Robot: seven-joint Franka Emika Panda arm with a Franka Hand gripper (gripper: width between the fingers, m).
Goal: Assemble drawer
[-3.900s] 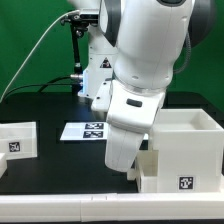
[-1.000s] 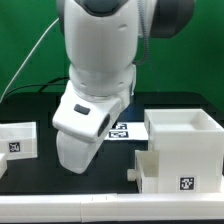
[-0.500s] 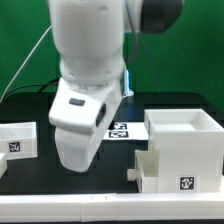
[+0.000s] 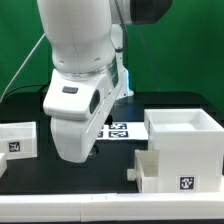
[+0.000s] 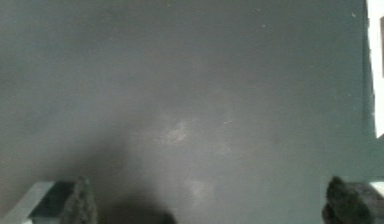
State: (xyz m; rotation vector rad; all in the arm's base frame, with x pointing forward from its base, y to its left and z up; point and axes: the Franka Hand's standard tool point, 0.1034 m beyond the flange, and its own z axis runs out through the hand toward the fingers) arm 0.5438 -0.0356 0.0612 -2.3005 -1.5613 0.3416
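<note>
1. The tool [image 5: 210, 204] stands wide; its 2 fingertips [image 5: 61, 198] sit at opposite edges of the wrist view with only bare dark bench [image 5: 171, 110] between them; it holds nothing.
2. The drawer [image 4: 16, 139] rests upright at the exterior view's left edge, open top up and tag facing the camera; it is apart from the arm and untouched.
3. The cube casing [image 4: 186, 128] stands at the exterior view's right; another low tray [image 4: 158, 173] sticks out from its left side, knob pointing left; whether that tray is slotted in or only set there, I cannot tell.
4. The marker board [image 4: 120, 131] lies flat behind, between arm and casing.
5. The arm's hand hangs over bare bench between drawer and casing, nearer the drawer; the wide jaws probably serve to straddle 1 thin wall of it.
6. The next move likely calls for centring over that wall before closing; a light tray could slide or tip if pinched off-centre.
</note>
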